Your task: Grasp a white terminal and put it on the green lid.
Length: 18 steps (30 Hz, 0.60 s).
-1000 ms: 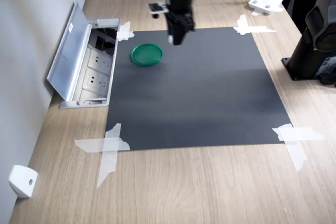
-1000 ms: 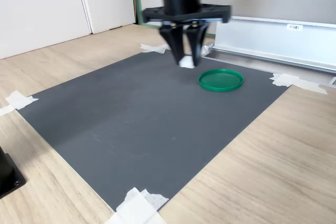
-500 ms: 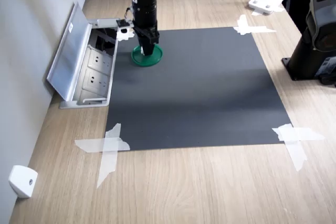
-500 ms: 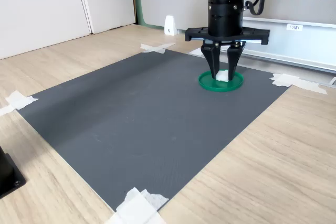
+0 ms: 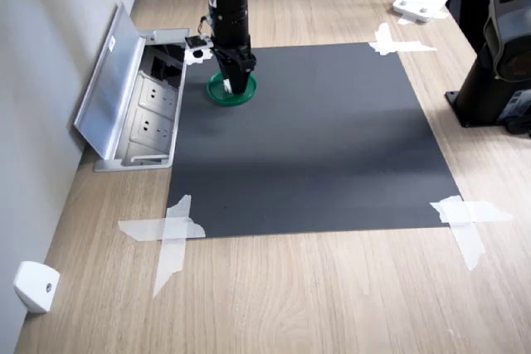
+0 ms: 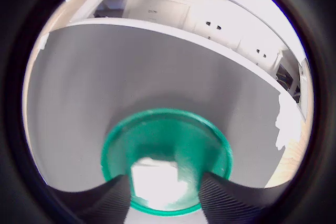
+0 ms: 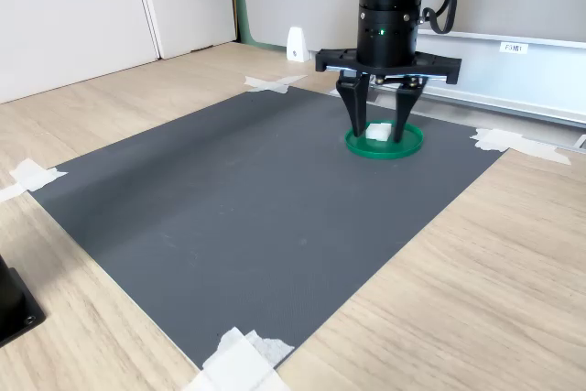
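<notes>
Dark mat point(image 7: 229, 199) lies clear; gripper point(image 7: 378, 130), fingers parted, straddles the white terminal point(image 7: 377, 132) resting on the green lid point(image 7: 407, 146) near the mat's edge.

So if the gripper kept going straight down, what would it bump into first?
Probably the green lid: the gripper points down, open, astride the white terminal lying on it.

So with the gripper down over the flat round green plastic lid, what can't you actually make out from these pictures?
- Tiny white plastic terminal: overexposed in the wrist view, shape detail lost.
- First exterior view: the gripper hides the terminal and much of the lid.
- Gripper's fingers: whether they touch the terminal; tips are cut off at the wrist view's edge.
</notes>
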{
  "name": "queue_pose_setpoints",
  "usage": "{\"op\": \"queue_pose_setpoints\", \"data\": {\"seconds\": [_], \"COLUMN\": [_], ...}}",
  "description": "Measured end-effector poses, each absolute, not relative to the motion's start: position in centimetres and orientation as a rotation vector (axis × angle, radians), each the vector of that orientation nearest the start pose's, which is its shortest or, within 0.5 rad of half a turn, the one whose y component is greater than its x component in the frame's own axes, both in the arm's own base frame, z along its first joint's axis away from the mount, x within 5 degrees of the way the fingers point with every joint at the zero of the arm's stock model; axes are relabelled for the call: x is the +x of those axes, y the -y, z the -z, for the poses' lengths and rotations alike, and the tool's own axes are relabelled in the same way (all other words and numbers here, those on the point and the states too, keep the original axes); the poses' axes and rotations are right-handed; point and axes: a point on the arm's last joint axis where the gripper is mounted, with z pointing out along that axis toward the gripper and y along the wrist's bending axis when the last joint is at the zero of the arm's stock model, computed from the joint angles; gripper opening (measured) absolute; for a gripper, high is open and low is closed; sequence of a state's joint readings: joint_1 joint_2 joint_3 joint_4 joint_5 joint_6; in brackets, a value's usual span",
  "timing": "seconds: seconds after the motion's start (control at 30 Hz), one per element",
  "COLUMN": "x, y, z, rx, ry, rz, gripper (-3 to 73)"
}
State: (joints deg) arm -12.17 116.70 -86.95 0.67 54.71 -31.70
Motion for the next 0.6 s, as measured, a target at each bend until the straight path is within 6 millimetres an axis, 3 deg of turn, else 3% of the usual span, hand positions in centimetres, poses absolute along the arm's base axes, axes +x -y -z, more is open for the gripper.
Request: {"op": "queue_pose_setpoints", "data": {"seconds": [0.13, 0.33, 0.47, 0.6], "x": [40.5, 40.0, 39.2, 37.1], "y": [9.0, 9.1, 8.4, 7.8], "z": [-18.3, -19.5, -23.1, -26.5], "rx": [-0.489, -0.439, -0.388, -0.367], "ry": [-2.942, -2.956, -2.876, -2.805], "rz": [0.140, 0.162, 0.125, 0.127], "gripper": [64.2, 63.4, 53.6, 34.0]}}
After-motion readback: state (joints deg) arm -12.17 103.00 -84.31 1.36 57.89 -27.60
